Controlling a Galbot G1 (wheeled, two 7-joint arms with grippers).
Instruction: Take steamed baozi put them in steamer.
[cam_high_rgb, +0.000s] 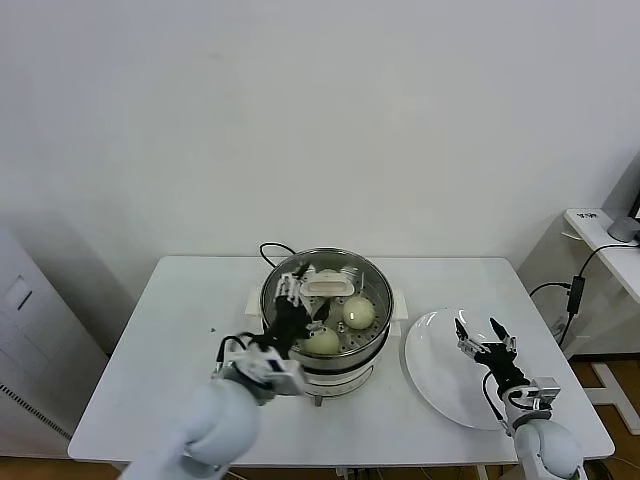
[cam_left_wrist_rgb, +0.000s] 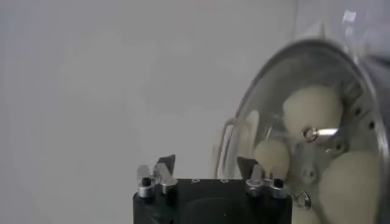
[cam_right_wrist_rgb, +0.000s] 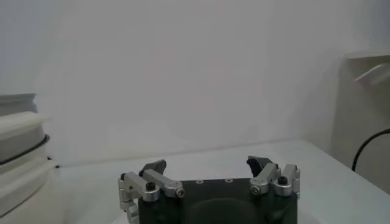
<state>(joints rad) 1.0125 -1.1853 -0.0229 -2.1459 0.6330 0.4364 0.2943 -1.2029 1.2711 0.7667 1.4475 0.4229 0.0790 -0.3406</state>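
Observation:
The steel steamer (cam_high_rgb: 372, 290) stands mid-table on its white base. In the head view two cream baozi lie on its tray, one to the right (cam_high_rgb: 359, 313) and one in front (cam_high_rgb: 322, 342). A white shape (cam_high_rgb: 328, 288) lies at the back of the pot. The left wrist view shows four baozi in the pot (cam_left_wrist_rgb: 312, 109), (cam_left_wrist_rgb: 272, 157), (cam_left_wrist_rgb: 350, 182). My left gripper (cam_high_rgb: 290, 300) is open and empty over the pot's left rim; in its wrist view (cam_left_wrist_rgb: 207, 165) it holds nothing. My right gripper (cam_high_rgb: 483, 345) is open and empty above the white plate (cam_high_rgb: 445, 385).
The white plate at the right holds nothing. A black cord (cam_high_rgb: 275, 250) runs behind the steamer. The steamer's white base also shows in the right wrist view (cam_right_wrist_rgb: 18, 158). A white cabinet (cam_high_rgb: 30, 330) stands left of the table, a side table (cam_high_rgb: 600, 230) to the right.

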